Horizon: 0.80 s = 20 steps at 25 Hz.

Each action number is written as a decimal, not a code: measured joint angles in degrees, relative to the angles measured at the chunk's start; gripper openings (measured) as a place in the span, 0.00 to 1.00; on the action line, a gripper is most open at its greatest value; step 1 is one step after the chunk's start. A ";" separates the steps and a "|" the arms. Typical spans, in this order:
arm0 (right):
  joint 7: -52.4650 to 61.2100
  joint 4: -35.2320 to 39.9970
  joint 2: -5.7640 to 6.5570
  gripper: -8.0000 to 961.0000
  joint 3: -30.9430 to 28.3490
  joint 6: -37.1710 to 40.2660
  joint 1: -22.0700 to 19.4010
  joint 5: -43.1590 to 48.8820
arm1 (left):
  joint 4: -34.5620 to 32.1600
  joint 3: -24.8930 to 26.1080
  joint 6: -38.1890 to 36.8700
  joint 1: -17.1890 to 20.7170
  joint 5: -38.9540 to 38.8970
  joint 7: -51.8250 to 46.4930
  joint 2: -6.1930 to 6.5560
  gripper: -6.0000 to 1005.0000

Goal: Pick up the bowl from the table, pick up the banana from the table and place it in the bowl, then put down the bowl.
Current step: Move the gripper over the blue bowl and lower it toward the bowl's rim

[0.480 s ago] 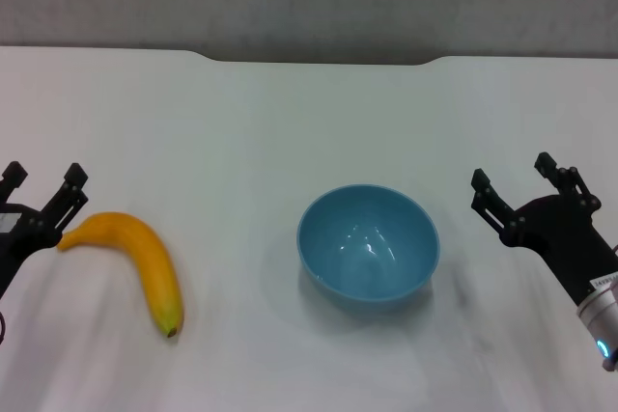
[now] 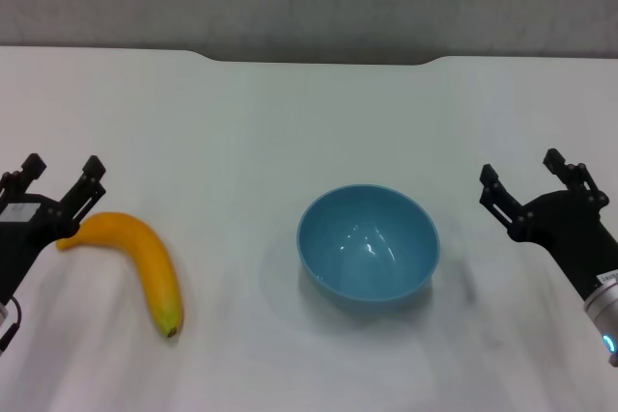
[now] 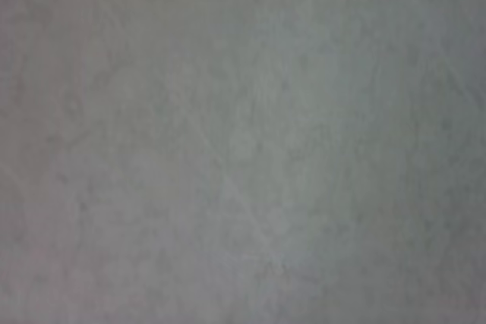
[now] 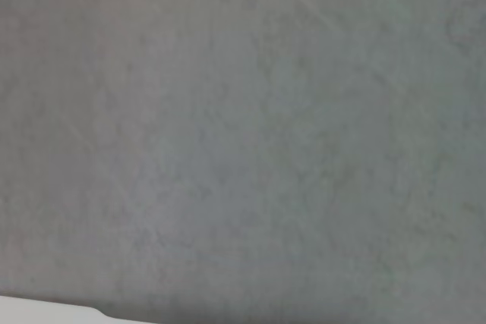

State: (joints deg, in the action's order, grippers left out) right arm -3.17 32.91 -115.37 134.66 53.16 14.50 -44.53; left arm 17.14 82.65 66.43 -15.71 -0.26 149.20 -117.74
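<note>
Both claws, left [image 2: 58,176] and right [image 2: 526,173], shifted over the white table [image 2: 290,123].

I find nothing I can read anywhere before me. A small white tag sits on my right wrist housing [image 2: 606,280] in the head view, and it carries dark marks, but they are too small to make out as letters or numbers. The glossy light-blue round bowl [image 2: 368,242], the curved yellow banana [image 2: 145,262] and the plain white desk [image 2: 290,123] bear no print, brand or sign. Both wrist views show only a blank grey surface with no writing.
</note>
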 joint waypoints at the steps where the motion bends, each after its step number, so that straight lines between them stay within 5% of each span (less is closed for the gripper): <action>1: 0.00 -0.28 -0.03 0.92 -0.24 -0.05 0.01 -0.01 | 0.00 -0.17 -0.31 -0.09 -0.07 0.01 0.00 0.87; 14: -0.20 0.22 -0.03 0.92 -0.34 -2.98 0.34 0.48 | -0.18 -2.44 -2.53 1.61 0.31 -0.17 0.18 0.87; 20: -1.21 4.15 0.48 0.92 -3.25 -11.14 -0.34 0.48 | 6.50 -4.59 -9.00 3.35 0.22 -2.10 0.49 0.87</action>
State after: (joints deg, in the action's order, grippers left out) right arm -4.37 37.06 -114.89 131.41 42.01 14.16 -44.05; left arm 23.64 78.07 57.43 -12.36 -0.04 147.10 -117.25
